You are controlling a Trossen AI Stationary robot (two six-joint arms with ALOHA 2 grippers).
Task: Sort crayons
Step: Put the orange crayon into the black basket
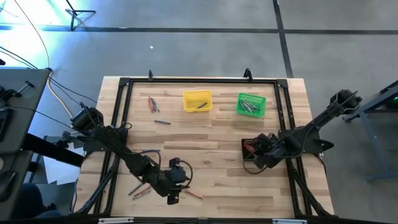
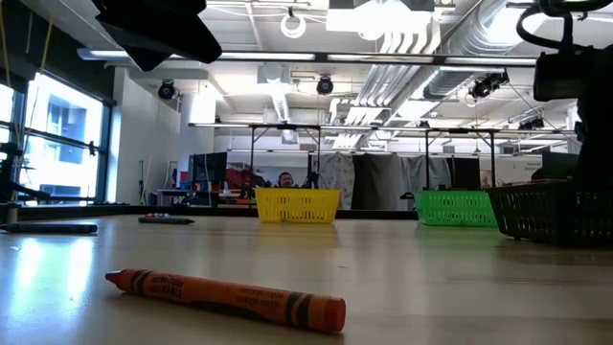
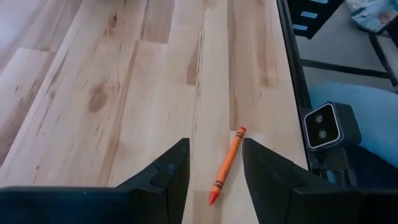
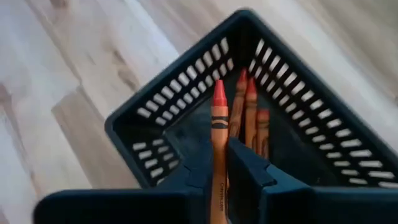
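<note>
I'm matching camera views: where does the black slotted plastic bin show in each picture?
High view: black slotted plastic bin right of centre, under the right gripper.
Low view: far right edge.
Left wrist view: not in it.
Right wrist view: fills the middle.
Shared landmark: green bin nearby.

Bright ceiling lights, window glare, sharp focus

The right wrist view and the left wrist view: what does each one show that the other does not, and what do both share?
Only the right wrist view shows the black bin with orange-red crayons inside, and the right claw above it with an orange-red crayon between its fingers.

Only the left wrist view shows the open left claw over a lone orange crayon lying flat on the table, plus a small camera at the table edge.

Both show the wooden table and orange-red crayons.
</note>
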